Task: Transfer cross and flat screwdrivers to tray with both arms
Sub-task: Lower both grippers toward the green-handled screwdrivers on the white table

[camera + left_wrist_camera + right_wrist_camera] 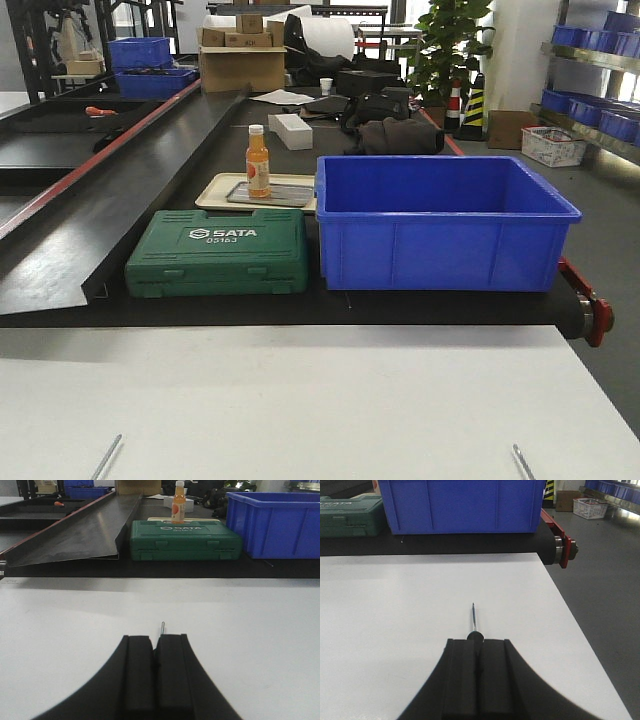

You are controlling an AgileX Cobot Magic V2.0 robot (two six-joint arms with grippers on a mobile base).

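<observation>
My left gripper is shut over the white table, with only the thin silver tip of one screwdriver poking out past its jaws. My right gripper is shut near the other screwdriver; its black handle end and silver shaft stick forward. Both handles are mostly hidden behind the jaws. In the front view only the two shafts show at the bottom edge, on the left and on the right; the grippers are out of that frame. The wide grey metal tray is in view.
Beyond the white table lies a black belt with a green SATA tool case, a deep blue bin and a beige tray holding an orange bottle. The table's right edge drops to the floor.
</observation>
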